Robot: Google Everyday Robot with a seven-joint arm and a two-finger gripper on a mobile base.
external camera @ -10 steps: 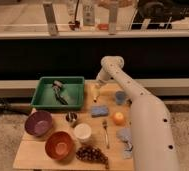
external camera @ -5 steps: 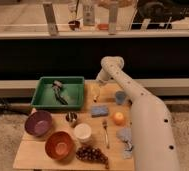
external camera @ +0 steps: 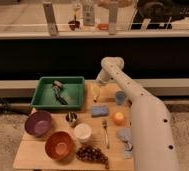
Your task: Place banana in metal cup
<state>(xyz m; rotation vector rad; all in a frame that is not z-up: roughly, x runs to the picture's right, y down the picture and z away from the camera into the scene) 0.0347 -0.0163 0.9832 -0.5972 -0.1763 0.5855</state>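
Small light wooden table [external camera: 30,156] on a speckled floor, with a dark wall and a window ledge behind it. The gripper [external camera: 99,86] is at the table's far edge, right at the pale, curved banana [external camera: 94,93] (can't tell if it's actually gripping it). The shiny metal cup [external camera: 71,118] is toward the camera and a bit left of the gripper, well apart. A green plastic tray [external camera: 59,93] is just left of the gripper and a blue cup [external camera: 120,97] is to its right. A round white cup [external camera: 82,132] stands beside the metal one.

A wooden table [external camera: 28,156] stands on speckled floor [external camera: 2,142] before a dark wall [external camera: 38,57] under windows [external camera: 18,17].
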